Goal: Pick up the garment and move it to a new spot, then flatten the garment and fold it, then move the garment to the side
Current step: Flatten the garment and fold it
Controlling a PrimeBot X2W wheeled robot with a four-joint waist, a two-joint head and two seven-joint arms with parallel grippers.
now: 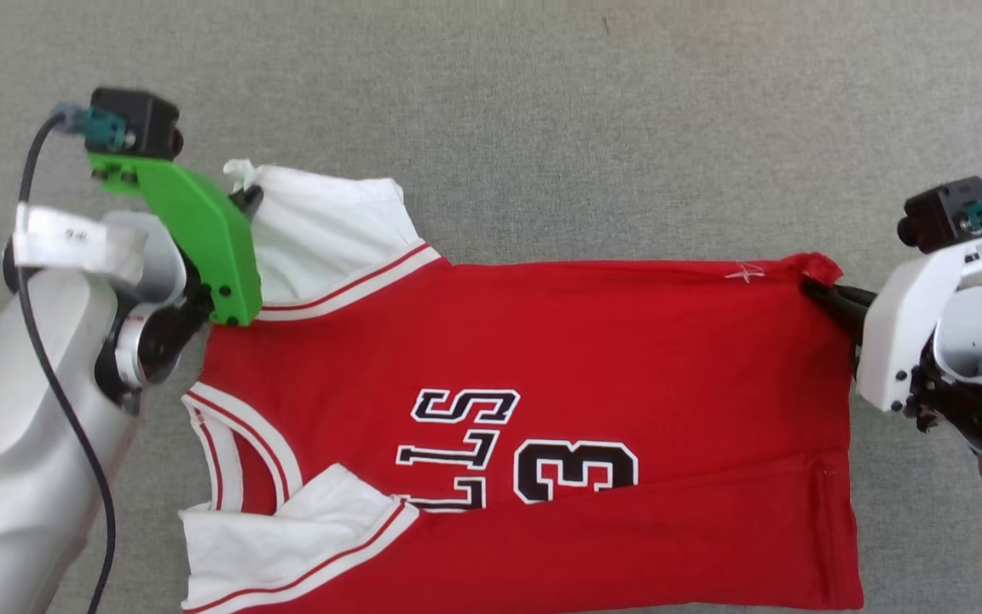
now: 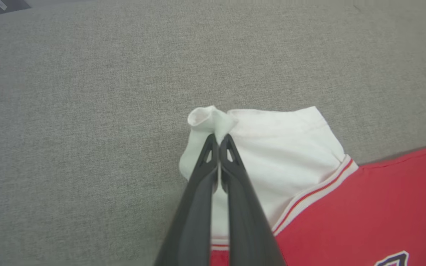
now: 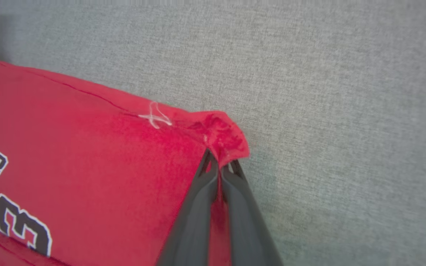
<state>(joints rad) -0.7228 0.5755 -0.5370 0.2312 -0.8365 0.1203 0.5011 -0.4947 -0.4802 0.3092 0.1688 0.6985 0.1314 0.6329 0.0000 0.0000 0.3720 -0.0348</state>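
The garment, a red jersey with white sleeves, striped trim and black numerals, lies spread sideways on the grey cloth surface, its near half folded over. My left gripper is shut on the tip of the far white sleeve; in the left wrist view a small bunch of white cloth sticks up past the left gripper's closed fingertips. My right gripper is shut on the far red hem corner, which puckers above the right gripper's tips in the right wrist view.
Grey woven cloth covers the whole surface around and beyond the jersey. A black cable hangs along my left forearm. A second white sleeve lies at the near left.
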